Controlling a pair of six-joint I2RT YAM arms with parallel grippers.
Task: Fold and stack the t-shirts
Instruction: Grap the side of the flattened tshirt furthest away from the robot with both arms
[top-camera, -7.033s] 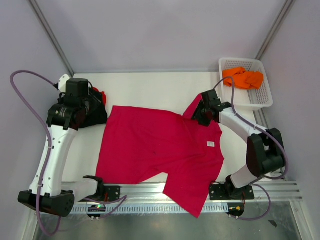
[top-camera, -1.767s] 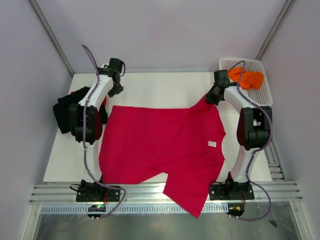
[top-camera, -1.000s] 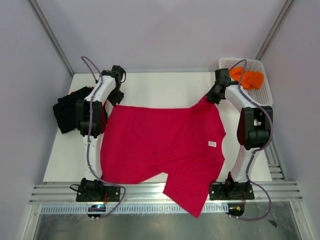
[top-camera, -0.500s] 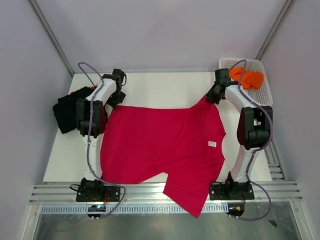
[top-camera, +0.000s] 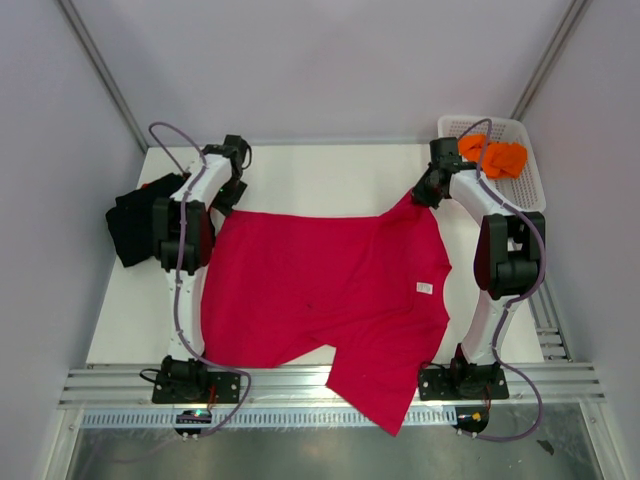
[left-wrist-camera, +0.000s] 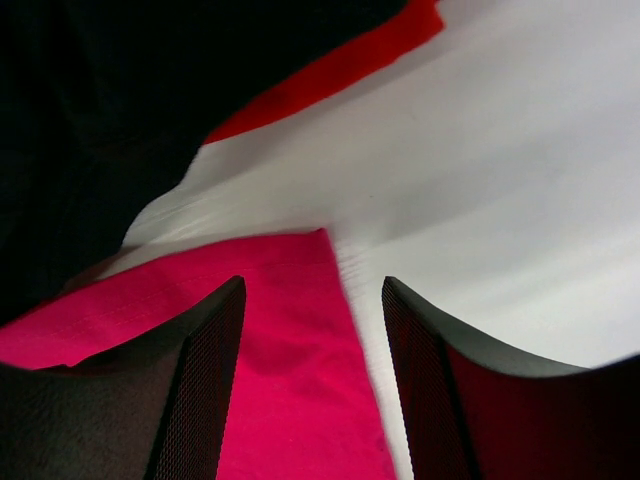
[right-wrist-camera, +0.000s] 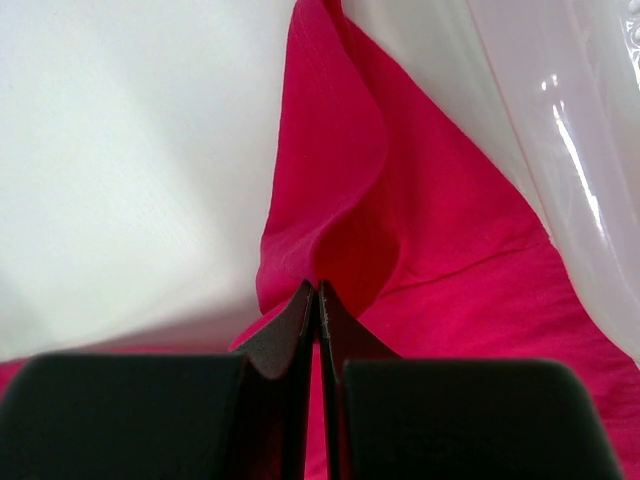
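Observation:
A large crimson-red t-shirt (top-camera: 320, 290) with a small white label (top-camera: 422, 288) lies spread on the white table, its lower right sleeve hanging over the front rail. My left gripper (top-camera: 226, 200) is open over the shirt's far left corner (left-wrist-camera: 300, 340), its fingers straddling that corner. My right gripper (top-camera: 422, 193) is shut on a raised fold of the shirt's far right sleeve (right-wrist-camera: 340, 190). A black t-shirt (top-camera: 135, 225) with a bit of red one (left-wrist-camera: 330, 65) lies at the far left. An orange t-shirt (top-camera: 487, 155) sits in the basket.
A white plastic mesh basket (top-camera: 525, 195) stands at the table's far right corner; its wall shows in the right wrist view (right-wrist-camera: 570, 140). A metal rail (top-camera: 300, 385) runs along the front edge. Grey walls close in on both sides.
Since 7 s ago, both arms reached to the shirt's far corners. In the last second, the left gripper lowered slightly onto the far left corner. The right gripper has held still.

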